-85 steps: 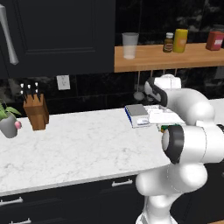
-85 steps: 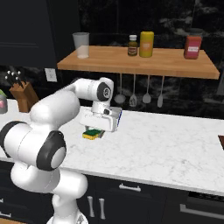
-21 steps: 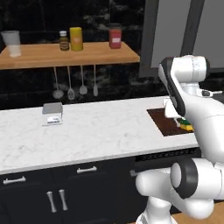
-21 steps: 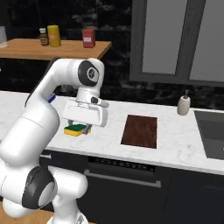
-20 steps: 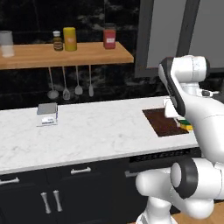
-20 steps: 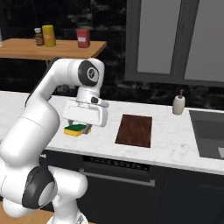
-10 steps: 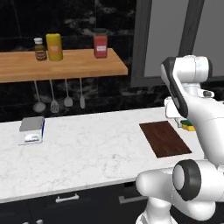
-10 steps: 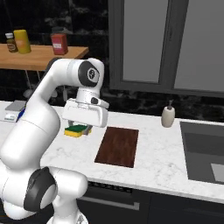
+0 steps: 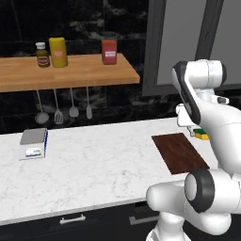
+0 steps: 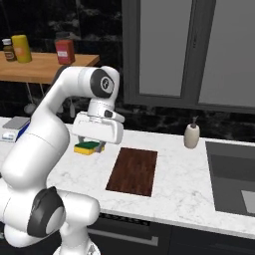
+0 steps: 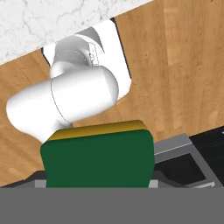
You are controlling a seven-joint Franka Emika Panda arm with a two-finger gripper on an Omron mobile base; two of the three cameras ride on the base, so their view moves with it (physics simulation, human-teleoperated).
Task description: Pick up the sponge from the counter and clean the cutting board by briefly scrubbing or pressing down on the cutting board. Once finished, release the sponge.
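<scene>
sponge [image 10: 87, 147]: green-yellow, aloft | cutting board [image 10: 133, 171]: flat on counter [image 10: 189, 191]

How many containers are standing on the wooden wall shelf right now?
3: a small dark jar at the left, a yellow canister beside it, a red canister further right. More may sit off-frame.

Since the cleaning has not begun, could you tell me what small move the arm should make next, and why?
Probably carry the sponge forward over the cutting board and lower it. The gripper holds the sponge in its jaws over the floor, in front of the counter, so nothing presses on the wood yet.
</scene>
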